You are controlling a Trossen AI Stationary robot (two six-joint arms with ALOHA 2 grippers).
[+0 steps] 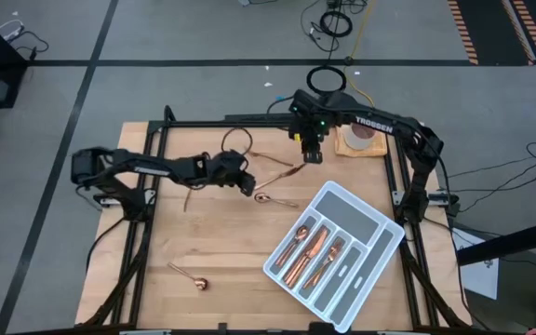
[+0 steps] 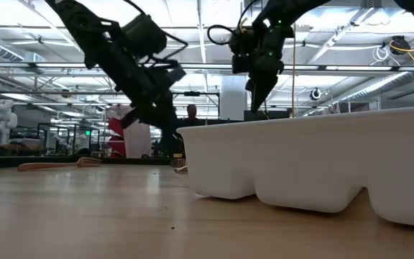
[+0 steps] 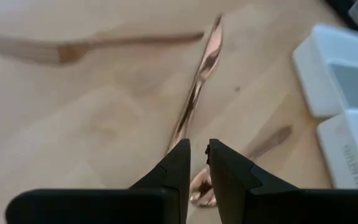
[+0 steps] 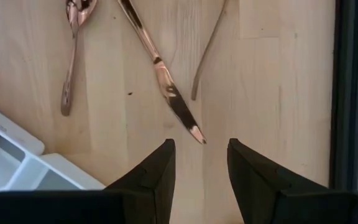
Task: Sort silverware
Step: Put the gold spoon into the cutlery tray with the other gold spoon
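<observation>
High view: left gripper [image 1: 247, 182] just above the table by a knife [image 1: 277, 176], a spoon [image 1: 273, 199] just beyond; right gripper [image 1: 312, 154] raised nearby; sorted silverware [image 1: 313, 253] in the tray [image 1: 368, 216].
Low view: a fork [image 2: 60, 165] lies well off.
Left wrist view: fingers [image 3: 178, 167] nearly together near the knife's handle.
Right wrist view: fingers [image 4: 157, 167] apart, empty, knife blade just ahead.

Two loose spoons [image 1: 275, 199], one divided tray [image 1: 380, 230]
</observation>
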